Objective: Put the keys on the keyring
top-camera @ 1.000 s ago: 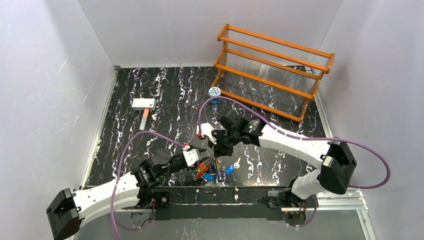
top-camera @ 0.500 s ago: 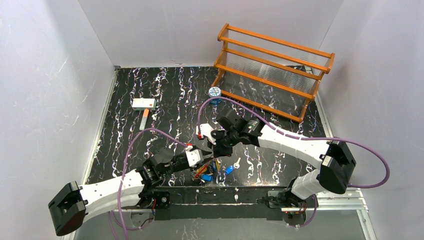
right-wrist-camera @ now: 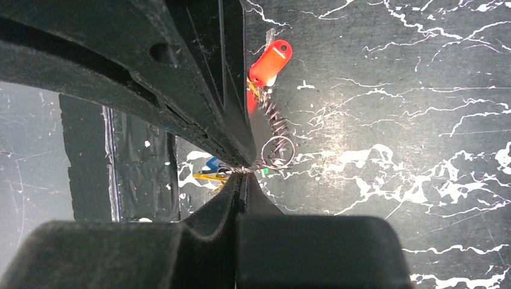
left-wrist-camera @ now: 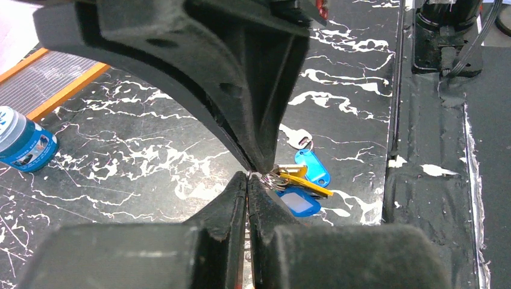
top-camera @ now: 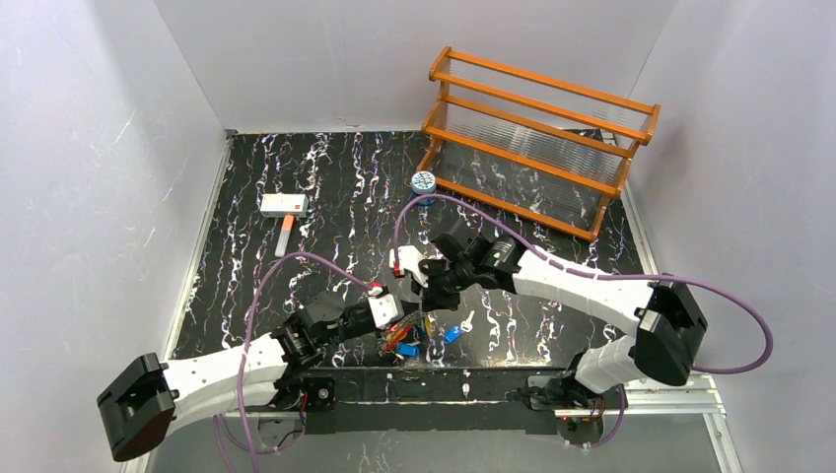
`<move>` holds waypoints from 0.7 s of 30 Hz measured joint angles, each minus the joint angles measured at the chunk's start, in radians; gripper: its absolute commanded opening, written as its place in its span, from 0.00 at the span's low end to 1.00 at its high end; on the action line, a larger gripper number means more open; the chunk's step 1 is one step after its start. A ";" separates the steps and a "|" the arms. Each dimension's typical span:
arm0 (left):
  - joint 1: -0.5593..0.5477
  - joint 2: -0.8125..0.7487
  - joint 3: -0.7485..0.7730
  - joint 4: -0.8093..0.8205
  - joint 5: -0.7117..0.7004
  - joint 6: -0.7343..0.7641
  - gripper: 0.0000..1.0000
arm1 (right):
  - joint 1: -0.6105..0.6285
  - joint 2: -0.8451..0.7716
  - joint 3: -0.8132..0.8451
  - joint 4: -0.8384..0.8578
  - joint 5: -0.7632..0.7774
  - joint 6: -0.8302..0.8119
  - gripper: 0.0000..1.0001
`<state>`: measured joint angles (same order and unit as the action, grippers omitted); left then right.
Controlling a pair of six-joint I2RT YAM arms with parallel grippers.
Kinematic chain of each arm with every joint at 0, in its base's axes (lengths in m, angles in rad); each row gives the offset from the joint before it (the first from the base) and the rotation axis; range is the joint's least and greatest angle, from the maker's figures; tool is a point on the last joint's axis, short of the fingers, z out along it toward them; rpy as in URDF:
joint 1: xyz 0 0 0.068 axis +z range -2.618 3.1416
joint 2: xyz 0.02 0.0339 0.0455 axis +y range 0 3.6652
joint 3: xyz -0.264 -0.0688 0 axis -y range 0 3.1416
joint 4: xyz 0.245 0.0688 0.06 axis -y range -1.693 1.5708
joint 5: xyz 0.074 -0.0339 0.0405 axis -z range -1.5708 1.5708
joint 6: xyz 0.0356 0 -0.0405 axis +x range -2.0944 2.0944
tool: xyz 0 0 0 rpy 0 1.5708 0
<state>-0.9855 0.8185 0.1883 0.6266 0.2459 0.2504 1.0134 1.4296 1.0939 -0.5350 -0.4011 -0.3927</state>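
left jaws have closed (against right jaws) | keyring (right-wrist-camera: 278,150) just beside tips

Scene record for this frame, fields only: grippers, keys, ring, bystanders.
left gripper: shut, tips at the key bunch
right gripper: shut, tips beside a small ring
keys: bunched together, blue, yellow and red tags; silver key beside a blue tag
keyring: clearly visible
others: blue tin, orange rack, orange-handled tool

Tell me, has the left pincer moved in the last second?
Yes. The left pincer slid right, away from the white-headed tool, toward the keys, and closed.
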 measured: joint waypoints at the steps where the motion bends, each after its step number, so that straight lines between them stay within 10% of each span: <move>1: 0.000 0.000 0.000 0.001 0.000 0.000 0.00 | 0.000 -0.006 -0.008 0.009 0.001 0.001 0.24; 7: 0.000 -0.035 -0.037 0.035 -0.026 -0.058 0.00 | -0.014 -0.094 -0.089 0.144 0.004 0.059 0.58; 21: 0.000 -0.179 -0.179 0.454 -0.135 -0.282 0.00 | -0.076 -0.275 -0.332 0.547 -0.134 0.211 0.34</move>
<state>-0.9855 0.6395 0.0093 1.0801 0.1104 -0.0319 0.9375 1.1542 0.7616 0.0124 -0.5354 -0.1818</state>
